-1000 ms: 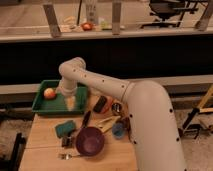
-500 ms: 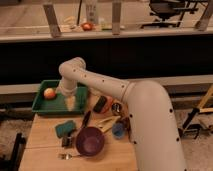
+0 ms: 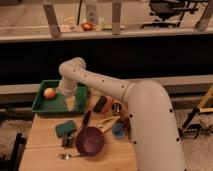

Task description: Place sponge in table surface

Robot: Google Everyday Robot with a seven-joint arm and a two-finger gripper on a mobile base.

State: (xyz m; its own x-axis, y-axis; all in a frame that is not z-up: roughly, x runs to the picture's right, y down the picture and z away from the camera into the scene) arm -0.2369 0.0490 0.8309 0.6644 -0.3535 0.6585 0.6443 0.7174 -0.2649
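Nothing has visibly moved since the earlier frames; the arm point(image 3: 125, 97) holds the same pose, reaching left from the robot body so that the gripper point(image 3: 70, 102) hangs down inside the green tray point(image 3: 42, 106), near its right side; whether its jaws are apart or together cannot be told; the sponge point(image 3: 65, 128), a dark green block, lies on the table surface point(image 3: 45, 155) just in front of the tray, below and slightly left of the gripper, apart from it; an apple point(image 3: 49, 93) sits in the tray left of the gripper; a purple bowl point(image 3: 90, 141) stands right of the sponge, a blue cup point(image 3: 118, 130) beyond it, and a fork point(image 3: 67, 156) lies by the bowl's front edge
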